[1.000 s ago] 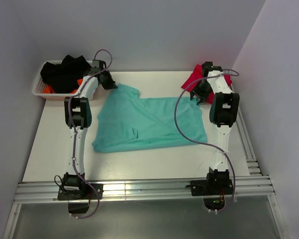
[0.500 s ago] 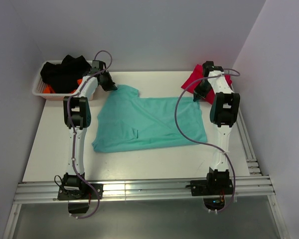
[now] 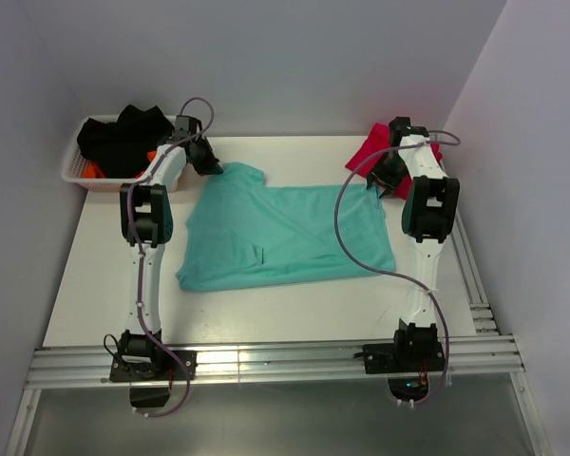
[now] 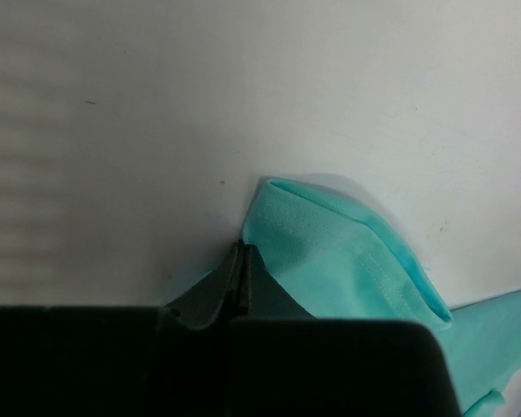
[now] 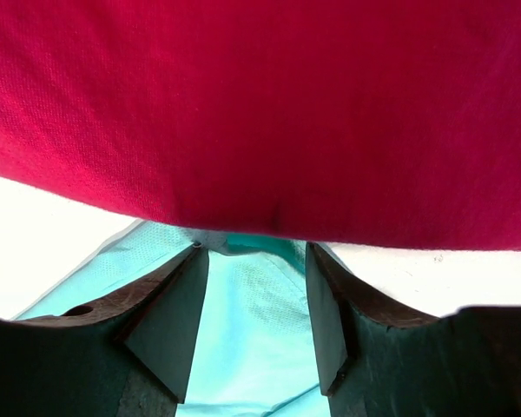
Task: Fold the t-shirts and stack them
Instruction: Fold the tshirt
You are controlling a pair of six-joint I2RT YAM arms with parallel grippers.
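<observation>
A teal t-shirt [image 3: 285, 233] lies spread flat in the middle of the table. My left gripper [image 3: 209, 161] is at its far left sleeve. In the left wrist view that gripper [image 4: 241, 250] is shut, and the edge of the teal sleeve [image 4: 330, 252] runs into its tips. A crimson t-shirt [image 3: 366, 152] lies folded at the far right. My right gripper [image 3: 388, 173] is low at the teal shirt's far right corner, beside the red one. In the right wrist view its jaws [image 5: 253, 252] stand open over teal fabric [image 5: 252, 330], with the red shirt [image 5: 260, 104] just beyond the tips.
A white basket [image 3: 76, 176] at the far left corner holds dark clothes [image 3: 123, 138] and something orange [image 3: 93, 171]. White walls close in the back and both sides. Rails run along the table's near edge and right side.
The right wrist has shifted slightly to the right, beside the red shirt. The left gripper and the teal shirt look almost unchanged.
</observation>
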